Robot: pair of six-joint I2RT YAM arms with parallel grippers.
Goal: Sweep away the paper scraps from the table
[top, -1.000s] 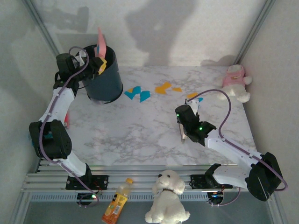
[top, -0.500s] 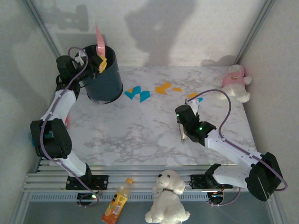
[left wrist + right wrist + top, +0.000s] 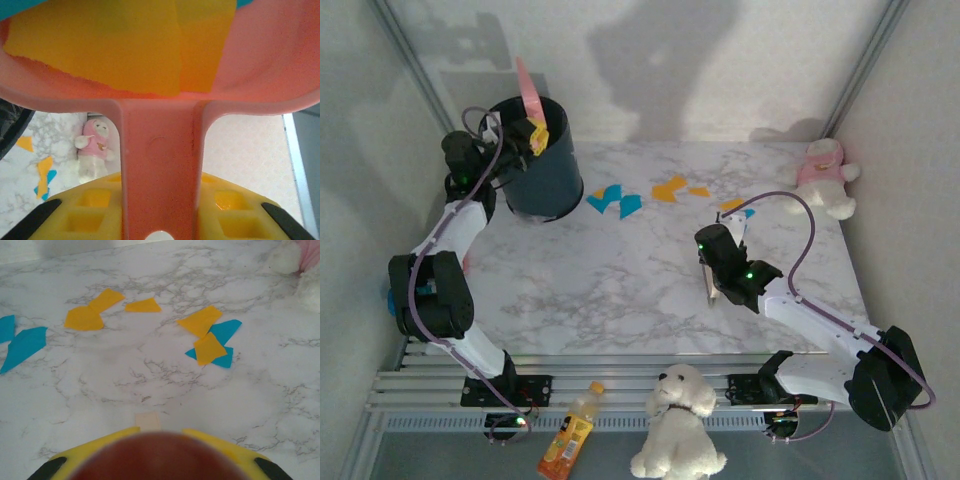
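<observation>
My left gripper (image 3: 513, 140) is shut on the handle of a pink dustpan (image 3: 528, 88), held tilted up over a dark round bin (image 3: 545, 180). In the left wrist view the dustpan handle (image 3: 160, 165) runs up between my yellow fingers (image 3: 87, 212), and orange paper scraps (image 3: 115, 50) lie in the pan. More paper scraps lie on the table (image 3: 610, 290): teal ones (image 3: 612, 199), orange ones (image 3: 670, 187), and a mixed cluster (image 3: 734, 207). My right gripper (image 3: 712, 272) is shut on a reddish-brown tool (image 3: 157, 457), well above the table, short of the orange and teal scraps (image 3: 210, 345).
A pink-and-white plush toy (image 3: 825, 175) sits at the table's far right corner. A white plush dog (image 3: 678, 420) and an orange bottle (image 3: 570, 435) lie below the near rail. Walls close in the left, back and right sides.
The left arm has turned the dustpan a little over the bin. The right arm and the scraps on the table have not moved.
</observation>
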